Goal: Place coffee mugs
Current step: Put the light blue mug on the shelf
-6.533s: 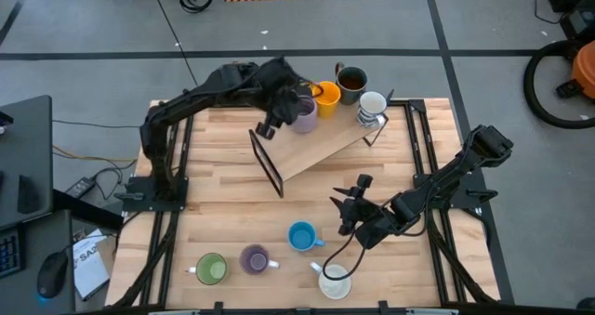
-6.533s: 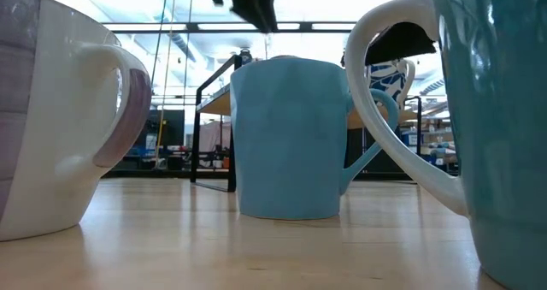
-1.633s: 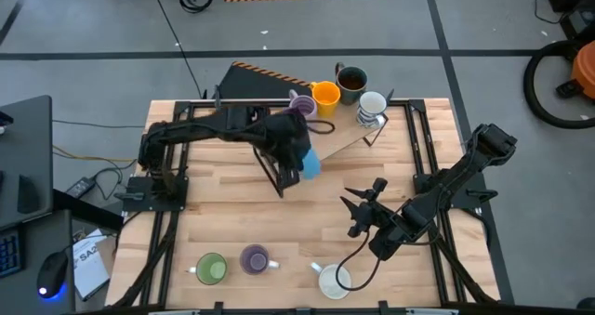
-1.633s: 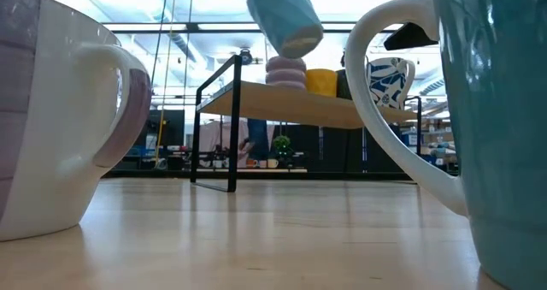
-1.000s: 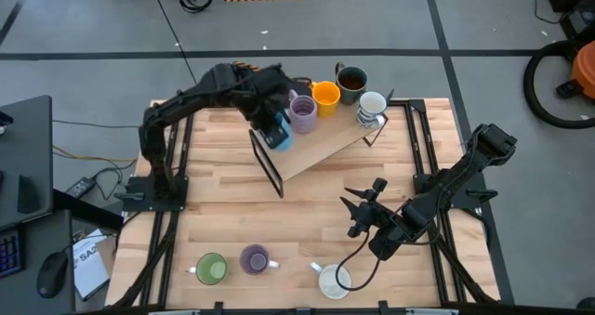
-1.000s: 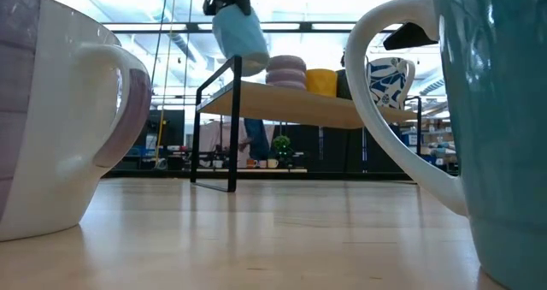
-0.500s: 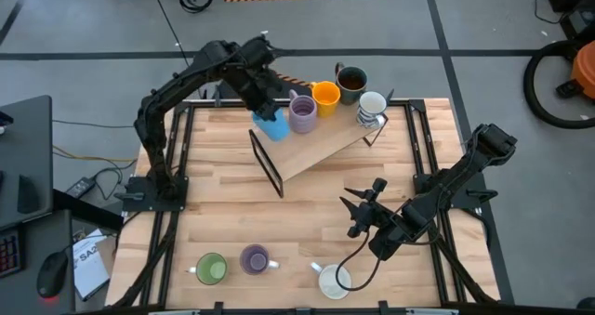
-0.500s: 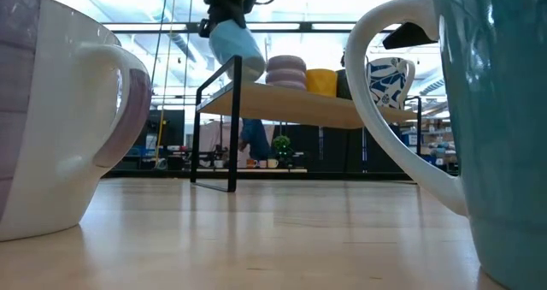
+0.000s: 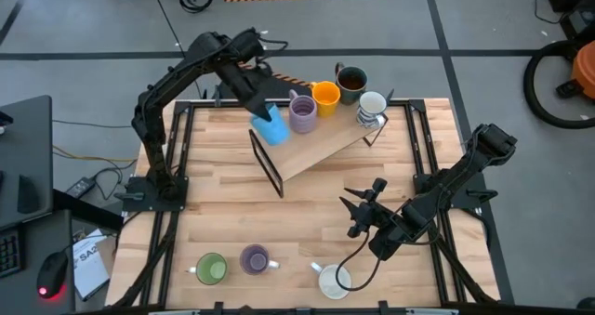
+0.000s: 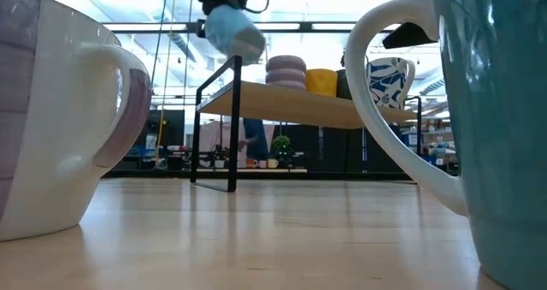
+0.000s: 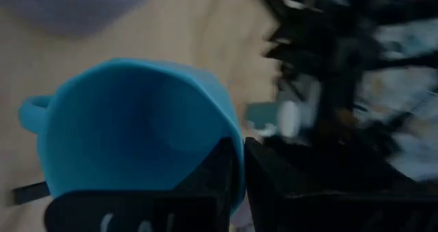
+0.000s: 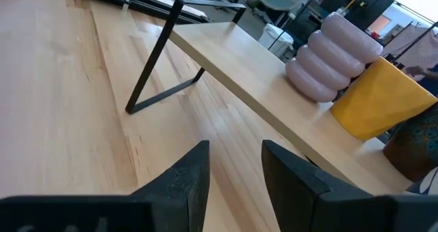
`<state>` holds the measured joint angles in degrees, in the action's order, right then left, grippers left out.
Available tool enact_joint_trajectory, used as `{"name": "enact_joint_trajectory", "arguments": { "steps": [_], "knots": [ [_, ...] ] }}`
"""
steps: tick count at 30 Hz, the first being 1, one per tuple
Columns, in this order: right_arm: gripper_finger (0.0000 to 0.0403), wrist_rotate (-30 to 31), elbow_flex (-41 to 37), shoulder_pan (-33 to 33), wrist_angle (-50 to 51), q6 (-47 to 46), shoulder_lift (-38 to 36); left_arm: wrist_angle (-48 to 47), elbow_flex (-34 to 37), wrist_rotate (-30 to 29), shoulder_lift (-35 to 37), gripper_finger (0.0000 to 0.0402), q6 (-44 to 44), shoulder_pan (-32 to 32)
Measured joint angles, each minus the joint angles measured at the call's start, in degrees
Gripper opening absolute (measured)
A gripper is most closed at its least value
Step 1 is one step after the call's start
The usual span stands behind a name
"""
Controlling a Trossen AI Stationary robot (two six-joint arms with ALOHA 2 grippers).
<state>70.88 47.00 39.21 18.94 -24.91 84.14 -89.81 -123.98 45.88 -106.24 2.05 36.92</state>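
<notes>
High view: left tool (image 9: pixel 261 104) was clamped on the blue mug (image 9: pixel 271 127), holding it over the 9 o'clock end of the raised wooden shelf (image 9: pixel 321 146), just beside the ribbed purple mug (image 9: pixel 303 114). Low view showed the blue mug (image 10: pixel 233 29) tilted and apart from the shelf top (image 10: pixel 299 106). Left wrist view: one finger (image 11: pixel 219 169) sat inside the rim of the blue mug (image 11: pixel 130 136), the other outside it.

Already in a row on the shelf, running toward 3 o'clock: purple mug, orange mug (image 9: pixel 325 98), dark grey-brown mug (image 9: pixel 351 81), white patterned mug (image 9: pixel 371 107).

On the tabletop (image 9: pixel 232 213) along the 6 o'clock edge: green mug (image 9: pixel 210 269), second purple mug (image 9: pixel 255 259), white mug (image 9: pixel 334 282).

Right tool (image 9: pixel 358 210) hovered over the tabletop at roughly 4 o'clock of the shelf, fingers spread narrow and holding nothing; right wrist view showed the gap between its fingers (image 12: pixel 186 179).
</notes>
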Motion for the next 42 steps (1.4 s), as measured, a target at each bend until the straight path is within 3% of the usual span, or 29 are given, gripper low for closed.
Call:
{"name": "enact_joint_trajectory", "arguments": {
  "steps": [3, 8, 12, 17, 25, 30, 34, 42],
  "knots": [
    [0.0139, 0.0, 0.0, 0.0, 0.0, 0.0, 0.0, -0.2, 0.0, 4.6, 0.0, 0.0031, -2.6, 0.3],
    [0.0139, 0.0, 0.0, 0.0, 0.0, 0.0, 0.0, -0.2, 0.0, 7.4, 0.0, 0.0031, -4.5, 0.3],
    [0.0139, 0.0, 0.0, 0.0, 0.0, 0.0, 0.0, -0.2, 0.0, 6.6, 0.0, 0.0031, -4.9, 0.6],
    [0.0139, 0.0, 0.0, 0.0, 0.0, 0.0, 0.0, -0.2, 0.0, -4.2, 0.0, 0.0031, -5.8, 0.5],
    [0.0139, 0.0, 0.0, 0.0, -0.1, 0.0, 0.0, 0.0, 0.0, -30.1, 0.0, 0.0031, -3.6, -3.5],
    [0.0139, 0.0, 0.0, 0.0, -0.3, 0.0, 0.0, 2.9, 0.0, -40.2, 0.0, 0.0031, -2.7, -8.0],
    [0.0139, 0.0, 0.0, 0.0, -0.5, 0.0, 0.0, 3.3, 0.0, -44.3, -0.3, 0.0031, -0.6, -11.1],
    [0.0139, 0.0, 0.0, 0.0, -2.4, 1.8, 0.0, 3.7, -0.1, -44.7, -3.2, 0.0031, 6.1, -15.0]
  ]
}}
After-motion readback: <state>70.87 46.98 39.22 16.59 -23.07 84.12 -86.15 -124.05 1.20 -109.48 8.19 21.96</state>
